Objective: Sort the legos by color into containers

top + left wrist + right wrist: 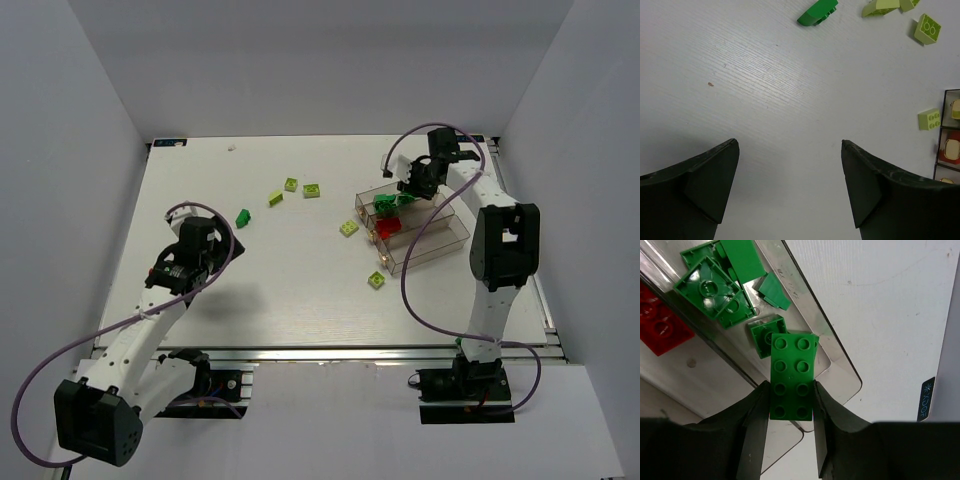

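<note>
My right gripper (790, 401) is shut on a dark green eight-stud lego (791, 371), held over the end of the far bin of the clear containers (840, 371). Several dark green legos (715, 287) lie in that bin, and a red one (662, 325) lies in the bin beside it. From above, the right gripper (413, 186) hangs over the containers (442, 238). My left gripper (790, 165) stands open over bare table. A dark green lego (817, 12) lies ahead of it, with lime legos (927, 28) beyond.
Lime legos lie loose on the white table: three near the middle back (291, 184), one at the containers' left end (348, 228) and one in front of them (376, 280). White walls close in the table on three sides.
</note>
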`<move>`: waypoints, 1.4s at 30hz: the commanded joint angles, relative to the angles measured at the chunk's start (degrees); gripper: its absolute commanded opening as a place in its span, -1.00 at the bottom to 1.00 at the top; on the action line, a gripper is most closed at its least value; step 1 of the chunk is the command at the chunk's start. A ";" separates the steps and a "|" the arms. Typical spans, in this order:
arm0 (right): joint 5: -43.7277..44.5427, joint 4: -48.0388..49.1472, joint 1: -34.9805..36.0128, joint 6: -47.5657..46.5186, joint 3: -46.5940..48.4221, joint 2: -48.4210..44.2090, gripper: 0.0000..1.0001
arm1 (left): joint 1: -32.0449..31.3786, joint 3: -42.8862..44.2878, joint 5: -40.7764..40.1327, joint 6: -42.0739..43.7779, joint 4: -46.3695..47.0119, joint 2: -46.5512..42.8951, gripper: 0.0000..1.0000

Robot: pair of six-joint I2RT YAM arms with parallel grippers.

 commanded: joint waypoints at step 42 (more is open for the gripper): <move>-44.71 13.76 3.41 38.69 -24.23 -27.75 -0.45 | 6.81 38.77 13.28 39.46 0.22 53.90 0.68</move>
